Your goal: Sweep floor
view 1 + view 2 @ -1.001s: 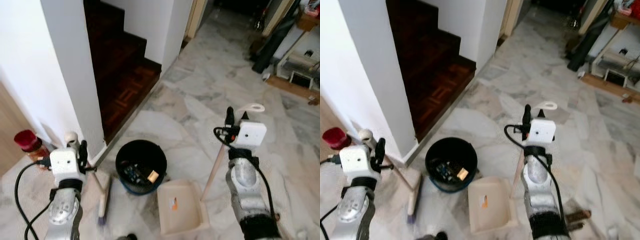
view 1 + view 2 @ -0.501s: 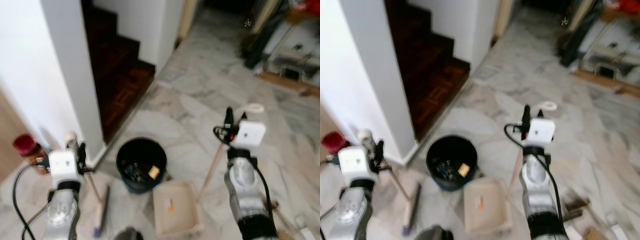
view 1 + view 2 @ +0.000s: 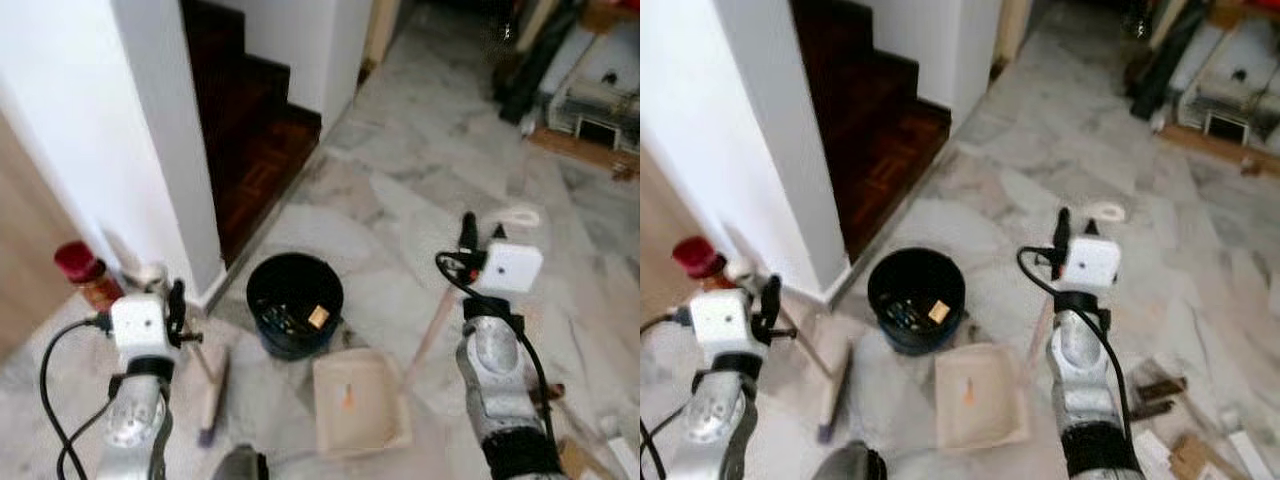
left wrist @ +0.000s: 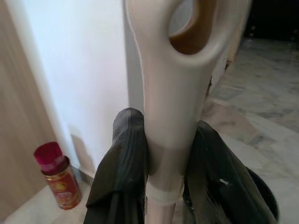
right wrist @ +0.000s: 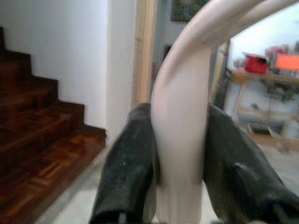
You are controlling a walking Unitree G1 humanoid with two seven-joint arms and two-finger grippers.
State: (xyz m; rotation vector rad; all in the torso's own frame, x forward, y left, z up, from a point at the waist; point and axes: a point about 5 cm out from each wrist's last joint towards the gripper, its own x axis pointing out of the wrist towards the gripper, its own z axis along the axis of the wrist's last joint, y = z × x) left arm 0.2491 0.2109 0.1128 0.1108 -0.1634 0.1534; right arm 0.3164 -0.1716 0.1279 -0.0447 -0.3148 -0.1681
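Left hand (image 4: 163, 154) is clamped on the broom handle (image 4: 170, 116), with the broom head (image 3: 213, 395) down on the marble floor (image 3: 400, 200) at near left. Right hand (image 5: 180, 158) grips the dustpan handle (image 5: 184, 135); the dustpan (image 3: 360, 402) sits just near-right of the black bin (image 3: 294, 304).

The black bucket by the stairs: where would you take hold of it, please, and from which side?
Probably the bucket's upper rim, from above: it stands upright and open-topped, with no handle I can make out. The side facing the stairs is freest, since the dustpan lies close on the near side.
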